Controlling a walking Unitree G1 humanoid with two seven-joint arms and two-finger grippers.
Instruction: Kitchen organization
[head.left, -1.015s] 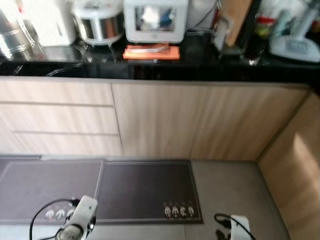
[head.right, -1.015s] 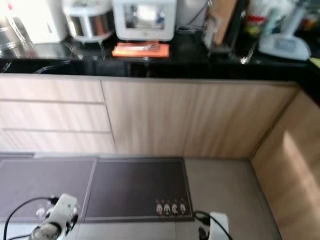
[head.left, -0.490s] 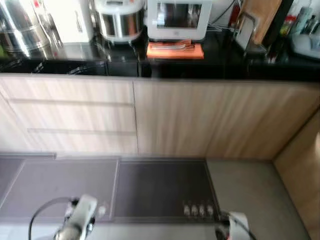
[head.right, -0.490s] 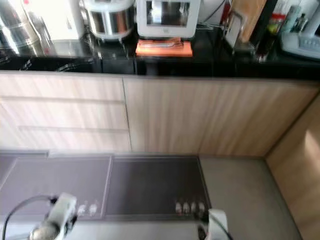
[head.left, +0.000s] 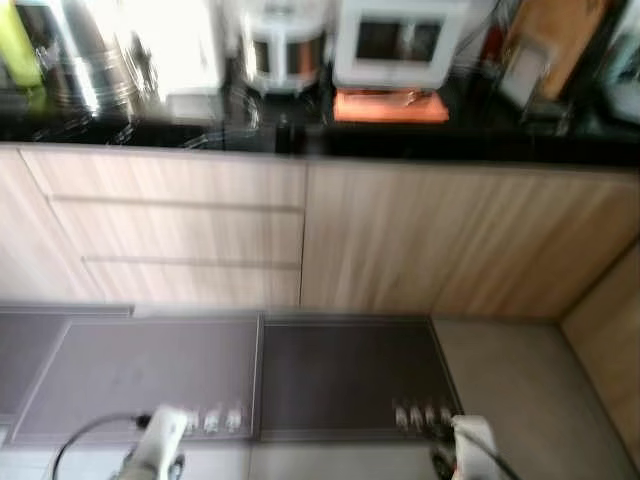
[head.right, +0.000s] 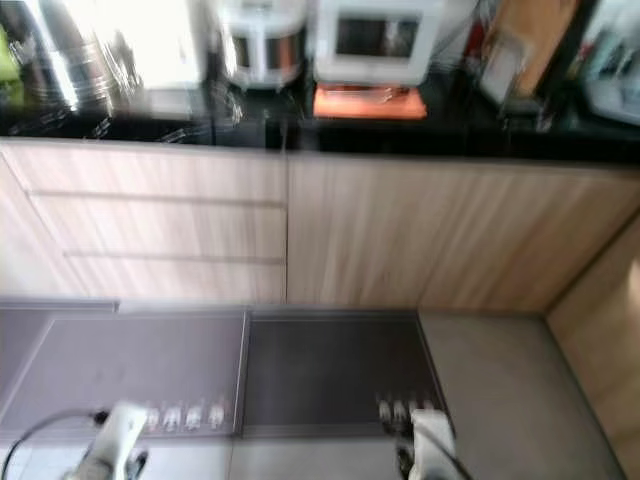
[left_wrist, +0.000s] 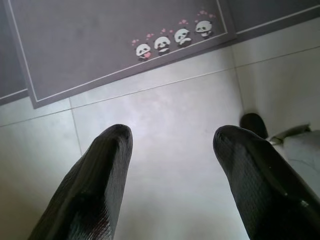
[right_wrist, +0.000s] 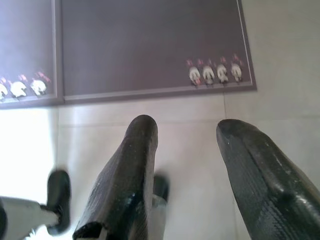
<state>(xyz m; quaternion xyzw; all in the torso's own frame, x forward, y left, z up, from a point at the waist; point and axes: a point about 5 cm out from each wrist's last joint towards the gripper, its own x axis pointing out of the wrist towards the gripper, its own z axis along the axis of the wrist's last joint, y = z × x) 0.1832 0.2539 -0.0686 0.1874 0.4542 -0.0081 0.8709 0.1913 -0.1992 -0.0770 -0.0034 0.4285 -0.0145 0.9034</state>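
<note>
A black countertop (head.left: 470, 142) runs across the back above light wood cabinets (head.left: 430, 235). On it stand a steel pot (head.left: 85, 65), a rice cooker (head.left: 285, 50), a white box-shaped appliance (head.left: 400, 40) and an orange mat (head.left: 390, 106) in front of it. Both arms hang low at the picture's bottom edge. In the left wrist view my left gripper (left_wrist: 172, 137) is open over pale floor tiles, with nothing between its fingers. My right gripper (right_wrist: 187, 127) is also open above the tiles, empty.
Two grey floor mats (head.left: 345, 375) with small panda prints (right_wrist: 215, 74) lie before the cabinets. Drawers (head.left: 180, 235) sit at the left. A wooden side panel (head.left: 610, 330) closes the right. A cutting board (head.left: 565, 45) leans at the back right. The head views are blurred.
The whole picture has shifted right, so the camera has swung to the left along the counter. Both arms still hang low.
</note>
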